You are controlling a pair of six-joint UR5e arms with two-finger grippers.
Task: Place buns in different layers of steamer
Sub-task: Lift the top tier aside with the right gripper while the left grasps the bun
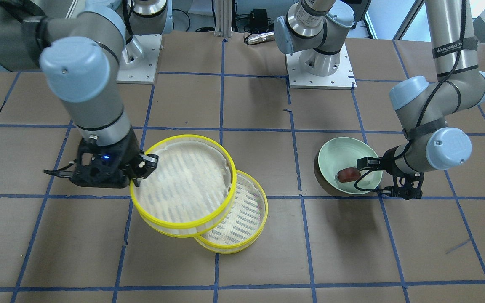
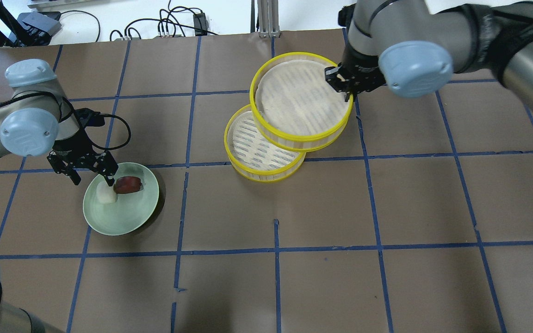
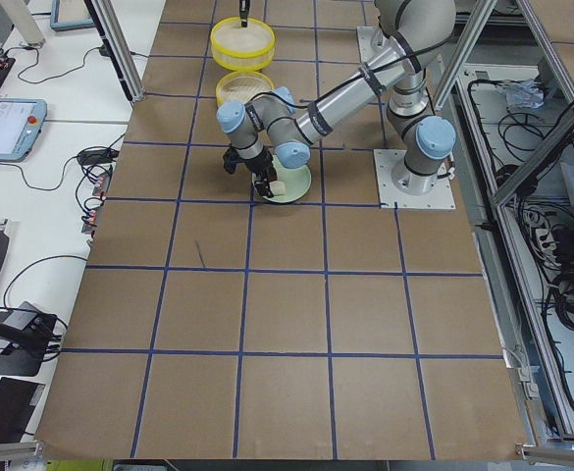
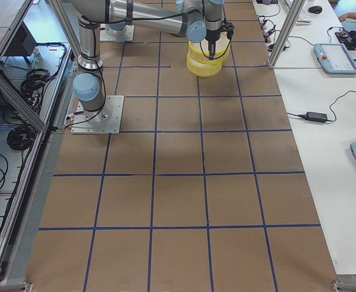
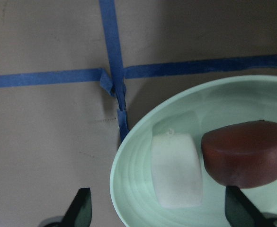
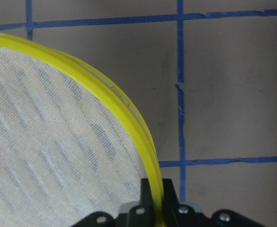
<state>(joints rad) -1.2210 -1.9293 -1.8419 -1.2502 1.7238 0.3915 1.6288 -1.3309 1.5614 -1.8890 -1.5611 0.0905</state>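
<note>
A white bun (image 2: 104, 194) and a dark reddish-brown bun (image 2: 127, 184) lie side by side on a pale green plate (image 2: 125, 219). My left gripper (image 2: 91, 178) is open low over the plate's edge, and in the left wrist view its fingertips (image 5: 81, 203) straddle the white bun (image 5: 176, 168), with the brown bun (image 5: 245, 153) beside it. My right gripper (image 2: 347, 95) is shut on the yellow rim of the upper steamer layer (image 2: 294, 137). That layer sits offset over the lower steamer layer (image 2: 259, 148) and partly covers it. Both layers hold no bun.
The table is brown paper with a blue tape grid. The arm bases (image 1: 320, 63) stand at the robot's side of the table. Cables and boxes lie beyond the far edge (image 2: 164, 23).
</note>
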